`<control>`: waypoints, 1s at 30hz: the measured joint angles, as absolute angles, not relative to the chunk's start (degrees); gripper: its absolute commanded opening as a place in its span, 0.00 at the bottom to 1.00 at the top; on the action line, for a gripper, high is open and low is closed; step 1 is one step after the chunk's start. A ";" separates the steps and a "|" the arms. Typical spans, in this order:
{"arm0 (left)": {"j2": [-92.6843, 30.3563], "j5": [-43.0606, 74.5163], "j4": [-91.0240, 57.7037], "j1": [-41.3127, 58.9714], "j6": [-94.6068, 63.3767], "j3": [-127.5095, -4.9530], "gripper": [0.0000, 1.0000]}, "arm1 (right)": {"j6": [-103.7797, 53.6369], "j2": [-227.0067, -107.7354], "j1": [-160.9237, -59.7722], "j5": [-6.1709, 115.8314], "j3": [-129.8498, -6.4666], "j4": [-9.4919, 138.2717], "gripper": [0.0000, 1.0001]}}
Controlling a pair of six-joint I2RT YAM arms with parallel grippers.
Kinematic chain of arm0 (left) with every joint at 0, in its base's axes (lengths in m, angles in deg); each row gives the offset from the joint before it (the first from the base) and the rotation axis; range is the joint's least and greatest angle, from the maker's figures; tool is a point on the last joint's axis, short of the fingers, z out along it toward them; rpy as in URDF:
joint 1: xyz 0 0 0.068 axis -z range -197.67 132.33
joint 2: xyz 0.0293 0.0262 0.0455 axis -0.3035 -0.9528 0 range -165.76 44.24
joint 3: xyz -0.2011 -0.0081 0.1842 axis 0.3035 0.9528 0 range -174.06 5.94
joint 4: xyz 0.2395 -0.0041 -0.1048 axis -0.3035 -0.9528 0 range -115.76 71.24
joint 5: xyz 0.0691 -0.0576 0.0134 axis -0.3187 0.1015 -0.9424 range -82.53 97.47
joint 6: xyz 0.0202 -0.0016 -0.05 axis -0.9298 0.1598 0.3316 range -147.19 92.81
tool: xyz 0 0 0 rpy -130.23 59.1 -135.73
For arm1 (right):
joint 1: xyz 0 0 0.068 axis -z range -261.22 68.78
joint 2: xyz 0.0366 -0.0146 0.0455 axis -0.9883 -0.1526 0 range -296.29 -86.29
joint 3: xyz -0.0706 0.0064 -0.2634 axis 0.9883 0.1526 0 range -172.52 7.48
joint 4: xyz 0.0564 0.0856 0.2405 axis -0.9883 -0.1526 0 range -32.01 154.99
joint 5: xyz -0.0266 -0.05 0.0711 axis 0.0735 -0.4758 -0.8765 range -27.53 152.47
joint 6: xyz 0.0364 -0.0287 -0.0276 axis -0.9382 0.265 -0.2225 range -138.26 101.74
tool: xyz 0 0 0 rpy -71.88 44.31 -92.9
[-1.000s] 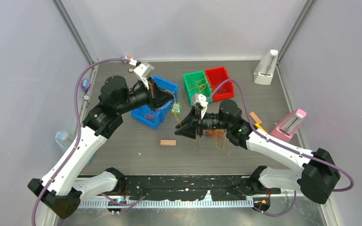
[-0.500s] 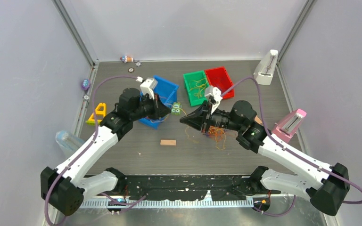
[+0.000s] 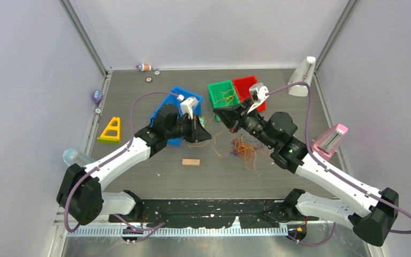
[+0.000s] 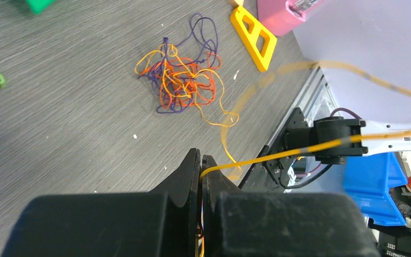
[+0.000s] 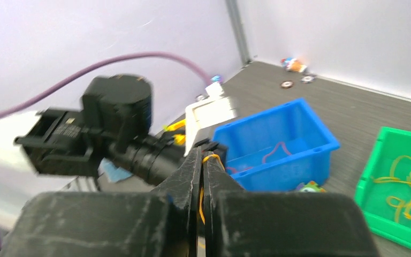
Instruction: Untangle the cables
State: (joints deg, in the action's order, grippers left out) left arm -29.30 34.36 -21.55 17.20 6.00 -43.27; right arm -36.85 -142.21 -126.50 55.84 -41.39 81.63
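1. The left gripper (image 4: 201, 165) is pressed together, pinching a yellow cable (image 4: 267, 159).
2. The right gripper (image 5: 202, 160) is clamped on a yellow strand (image 5: 210, 157).
3. The tangle (image 3: 244, 149) lies on the table (image 3: 166, 171), nearer than the green bin (image 3: 212, 93).

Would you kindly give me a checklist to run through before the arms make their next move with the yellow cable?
1. Grip of the left gripper on the yellow cable: ok, jaws shut on it.
2. Grip of the right gripper: ok, shut with a yellow strand pinched between its jaws.
3. Cable free of the tangle: cannot tell; a loop trails from the tangle toward the left gripper.
4. Grippers clear of each other: ok, apart in the top view.
5. Drop-off at the green bin: ok, open, with a yellow bundle inside.
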 measured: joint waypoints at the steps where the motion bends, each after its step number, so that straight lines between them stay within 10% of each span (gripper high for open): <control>1: -29.36 34.60 -20.83 17.36 6.28 -43.05 0.00 | -36.89 -142.50 -126.50 58.31 -41.76 81.52 0.06; 15: -31.02 32.35 -16.00 18.12 7.04 -44.30 0.00 | -32.65 -154.69 -126.19 80.97 -55.33 68.91 0.05; 28: -56.07 17.90 -9.49 18.12 7.63 -63.12 0.01 | -33.28 -170.56 -110.41 68.97 -69.08 65.48 0.05; 30: -61.10 16.42 -7.93 18.12 8.42 -67.34 0.20 | -33.52 -173.38 -108.64 66.50 -71.33 65.15 0.05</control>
State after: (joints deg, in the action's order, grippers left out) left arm -61.10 16.42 -7.93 18.12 8.42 -67.34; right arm -33.52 -173.38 -108.64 66.50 -71.33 65.15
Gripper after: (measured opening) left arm 0.005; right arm 0.067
